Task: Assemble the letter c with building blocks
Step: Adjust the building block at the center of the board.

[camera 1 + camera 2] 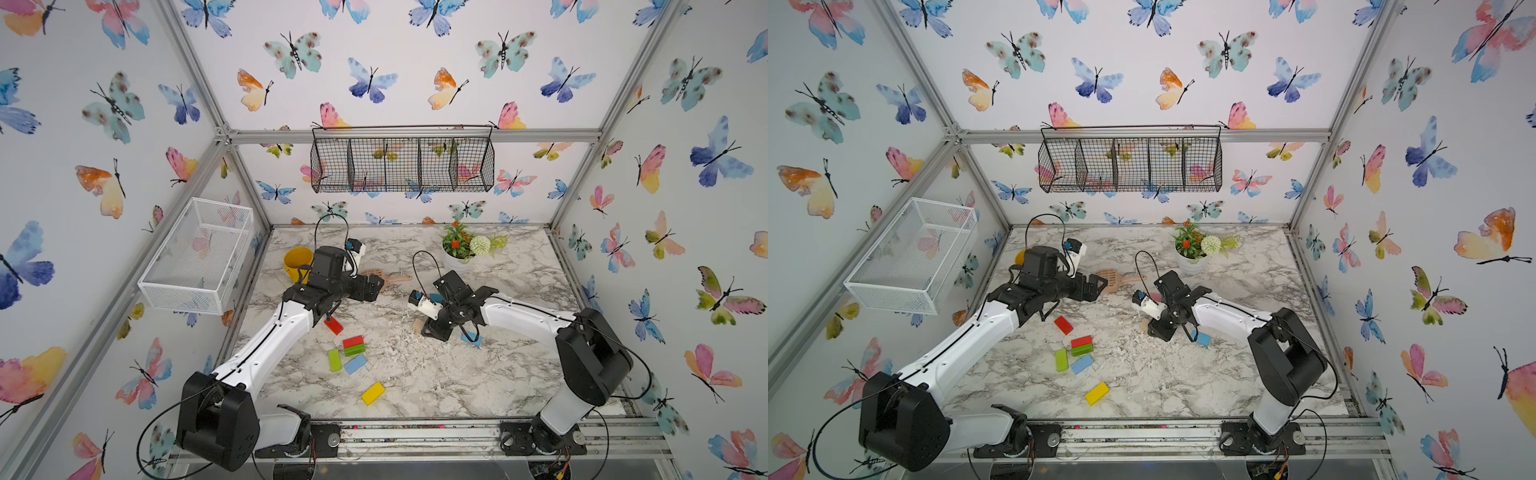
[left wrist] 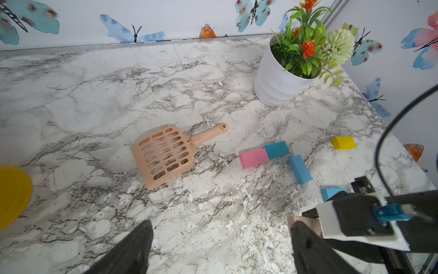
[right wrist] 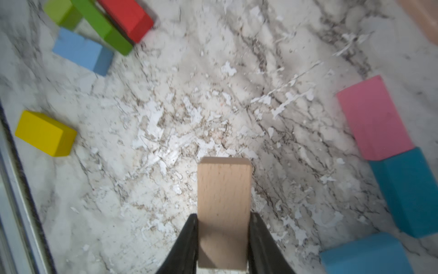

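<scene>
Reading the table in a top view as a clock face with twelve at the back wall, I had the right gripper close to the centre. Its jaws were clamped on the long sides of the tan block, which stuck out ahead of the fingertips. I could not tell whether that block touched the marble.

At about one o'clock from it lay the pink block and the teal block, end to end and touching. A blue block sat at an angle just beside the teal one's far end.

The left gripper hung at about eleven o'clock, jaws wide apart with nothing between them. The scoop lay flat near it, further toward twelve.

At eight o'clock I saw the loose bricks: a red block and a green block side by side and touching. A lime block and a light blue block lay just beside them. A second red block lay next to the left arm, and the yellow block sat alone at seven o'clock, well apart from the rest.

The plant pot stood at one o'clock near the back edge, and the yellow cup at ten
</scene>
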Available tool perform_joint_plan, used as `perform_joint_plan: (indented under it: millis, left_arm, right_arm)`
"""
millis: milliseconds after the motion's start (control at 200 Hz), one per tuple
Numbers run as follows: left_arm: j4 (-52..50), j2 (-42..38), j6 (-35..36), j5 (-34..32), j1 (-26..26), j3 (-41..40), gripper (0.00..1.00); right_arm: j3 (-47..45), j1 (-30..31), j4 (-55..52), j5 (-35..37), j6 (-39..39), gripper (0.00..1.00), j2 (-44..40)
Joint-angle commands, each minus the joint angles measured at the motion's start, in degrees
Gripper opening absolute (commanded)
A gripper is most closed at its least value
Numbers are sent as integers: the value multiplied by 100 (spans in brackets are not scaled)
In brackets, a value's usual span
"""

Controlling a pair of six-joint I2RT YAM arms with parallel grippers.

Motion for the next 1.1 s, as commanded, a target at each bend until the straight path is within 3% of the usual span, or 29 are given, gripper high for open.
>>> perform_joint_plan:
  millis: [0,115,375,536,691,816,946,1096]
  left_arm:
    - [-30,64,-196,152,-20,104,92]
    - [-8,120,-343,321,-28,187,91]
    - [-12,244,-621,514,-190,411,91]
    - [-65,232,-907,598,-256,475,91]
    - [-136,249,-838,612,-251,489,91]
    - [6,310,-181,998,-291,427,88]
    - [126,305,-268,1206,-291,373,87]
    - [6,300,-283,936,-287,273,88]
  right_arm:
    - [-121,38,318,-180,1450,25,-159]
    - [-119,44,328,-40,2441,18,-197]
    - [-791,181,593,1359,4489,19,-757]
    - [-839,728,546,2120,5422,21,-752]
    - [-593,1146,301,2574,5861,23,-345]
    - [-590,1375,471,2730,6212,23,-134]
    - [-517,1476,546,2805,6433,24,147]
    - [-544,1574,591,2975,6716,26,269]
